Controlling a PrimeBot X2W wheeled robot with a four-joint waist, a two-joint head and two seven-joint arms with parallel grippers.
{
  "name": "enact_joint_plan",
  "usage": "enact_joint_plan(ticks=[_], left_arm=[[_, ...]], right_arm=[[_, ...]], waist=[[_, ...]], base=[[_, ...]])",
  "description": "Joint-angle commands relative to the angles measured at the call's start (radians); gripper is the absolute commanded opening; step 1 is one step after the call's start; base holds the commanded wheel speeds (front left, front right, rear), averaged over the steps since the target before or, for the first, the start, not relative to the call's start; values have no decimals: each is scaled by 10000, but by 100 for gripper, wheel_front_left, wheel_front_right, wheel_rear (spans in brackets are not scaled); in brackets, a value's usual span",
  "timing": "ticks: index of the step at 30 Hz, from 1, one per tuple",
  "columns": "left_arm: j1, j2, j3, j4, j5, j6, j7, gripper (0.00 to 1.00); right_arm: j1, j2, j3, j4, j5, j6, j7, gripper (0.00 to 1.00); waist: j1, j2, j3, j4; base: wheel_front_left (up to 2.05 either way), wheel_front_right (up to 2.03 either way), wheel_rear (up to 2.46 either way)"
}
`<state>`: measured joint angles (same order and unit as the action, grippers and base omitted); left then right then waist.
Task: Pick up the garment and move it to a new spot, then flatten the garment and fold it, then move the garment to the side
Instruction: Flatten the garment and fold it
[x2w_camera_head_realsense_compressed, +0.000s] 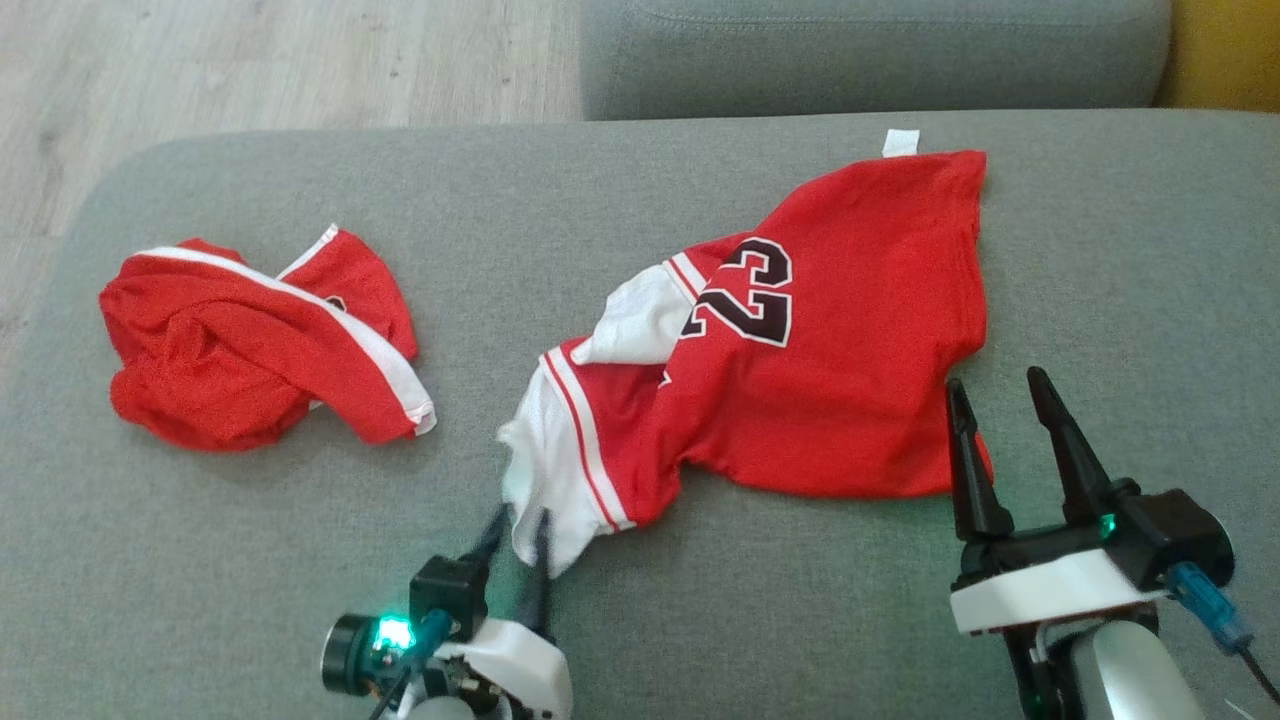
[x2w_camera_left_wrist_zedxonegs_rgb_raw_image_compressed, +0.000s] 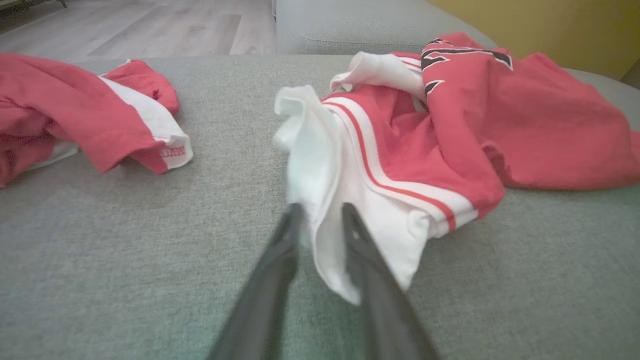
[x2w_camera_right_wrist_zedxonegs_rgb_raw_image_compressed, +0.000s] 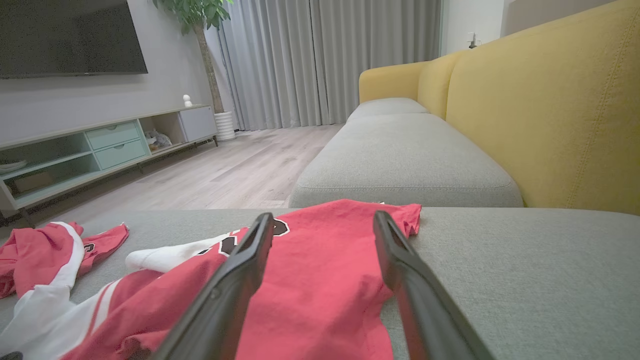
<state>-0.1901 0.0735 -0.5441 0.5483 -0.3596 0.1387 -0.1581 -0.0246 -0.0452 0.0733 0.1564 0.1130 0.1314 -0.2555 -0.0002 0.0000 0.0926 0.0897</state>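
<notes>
The garment is a red jersey with a black "23" and white sleeves, lying crumpled on the grey sofa cushion. My left gripper is opening around its white sleeve at the near left end. In the left wrist view the white cloth sits loose between the two parted dark fingers of the left gripper. My right gripper is open at the jersey's near right corner. Seen from the right wrist, the right gripper has its fingers spread over the red fabric, holding nothing.
A second red and white piece of clothing lies bunched at the cushion's left end. Another grey cushion adjoins at the far side. The yellow backrest runs along the right. Wooden floor lies beyond the far left edge.
</notes>
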Motion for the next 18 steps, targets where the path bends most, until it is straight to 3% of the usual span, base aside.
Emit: enact_joint_plan(ticks=[1,7,18], left_arm=[[-252,40,292,-412,61,136,-88,100],[-717,143,757,-1553,245,584,-838,100],[-458,246,1669,-3436,816,507,-1033,100]], right_arm=[[-185,-50,220,-275,-61,-7,-63,100],[-205,-50,254,-292,-20,-7,-63,100],[-100,-50,-218,-49,-28,-7,-63,100]], waist=[[2,0,-58,-10],[2,0,-225,-204],[2,0,38,-591]], base=[[0,0,0],[0,0,0],[0,0,0]])
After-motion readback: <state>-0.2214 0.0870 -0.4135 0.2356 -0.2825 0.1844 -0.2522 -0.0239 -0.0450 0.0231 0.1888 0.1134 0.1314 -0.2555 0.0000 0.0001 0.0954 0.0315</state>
